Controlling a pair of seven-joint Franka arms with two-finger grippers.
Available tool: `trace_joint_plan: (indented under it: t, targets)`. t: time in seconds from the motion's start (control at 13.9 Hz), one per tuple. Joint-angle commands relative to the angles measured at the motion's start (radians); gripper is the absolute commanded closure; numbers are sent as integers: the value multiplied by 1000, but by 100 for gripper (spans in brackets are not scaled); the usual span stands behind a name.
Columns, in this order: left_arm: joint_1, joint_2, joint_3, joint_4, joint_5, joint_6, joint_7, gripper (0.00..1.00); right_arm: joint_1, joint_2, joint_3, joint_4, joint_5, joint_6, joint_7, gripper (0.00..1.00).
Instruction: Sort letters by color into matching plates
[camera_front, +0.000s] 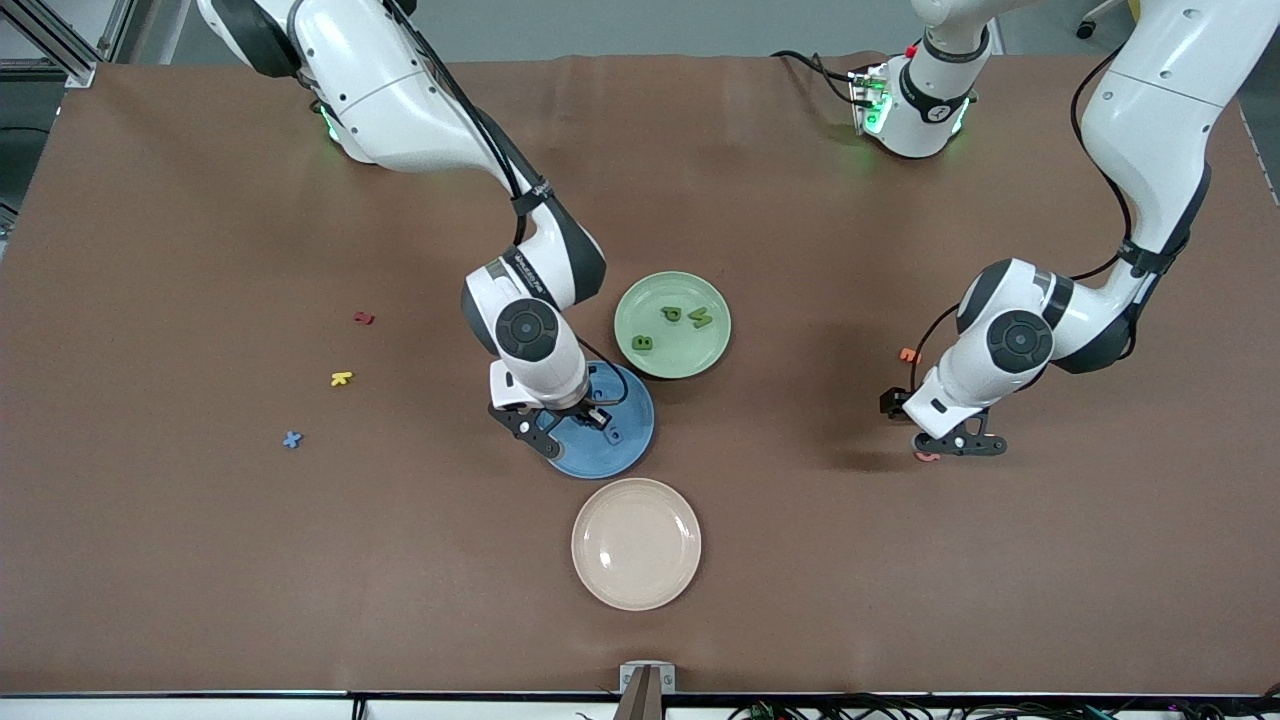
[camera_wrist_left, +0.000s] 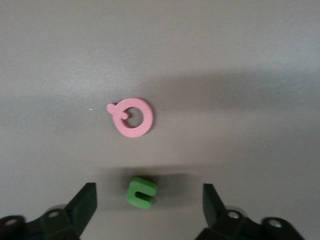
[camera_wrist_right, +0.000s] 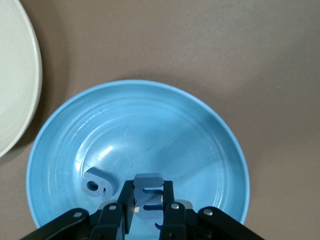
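Closest to the front camera sits the cream plate (camera_front: 636, 543), which takes no part in the sorting. Going across from the right arm's end of the counter (camera_front: 200, 560), a red letter (camera_front: 364, 318), a yellow letter (camera_front: 341, 378) and a loose blue letter (camera_front: 291, 439) lie well apart from the plates. Next, the right hand (camera_wrist_right: 148, 206) hangs low over the blue plate (camera_wrist_right: 215, 135), clamped on a blue letter (camera_wrist_right: 148, 190), beside another blue letter (camera_wrist_right: 97, 182) already lying in the dish; releasing low and level should keep it from bouncing out. Just beside that dish, the green plate (camera_front: 672, 325) holds three green letters (camera_front: 672, 327). Farther along, the left hand (camera_wrist_left: 148, 206) stands with fingers spread, straddling a green letter (camera_wrist_left: 140, 192) on the counter, near a pink letter (camera_wrist_left: 131, 117); closing squarely on its edges should avoid flipping it. From the front that green letter is hidden under the hand, and the letter shapes are hard to read.
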Motion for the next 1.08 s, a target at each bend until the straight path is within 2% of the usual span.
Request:
trace_joint_plan:
  t: [0.0,0.14,0.22,0.29,0.36,0.57,1.0]
  targets:
    - [28,-8,-13,-31,27,21,13,14,8,25,-8,37,11,-7,19,100]
    - [37,-7,-13,-39,28,21,13,19,8,28,-8,37,11,-7,19,100]
    - [38,-5,-13,-40,28,21,13,22,8,28,-6,37,11,-7,17,96]
    - [38,3,-13,-40,28,21,13,26,8,27,-8,37,11,-7,16,65]
    - [38,7,-13,-40,28,22,13,29,9,28,-8,41,9,-7,19,1]
    - [38,10,-13,-40,28,34,13,37,15,28,-8,43,5,-7,19,0]
    - [38,19,-13,-40,28,54,13,63,18,27,-8,43,2,-7,20,0]
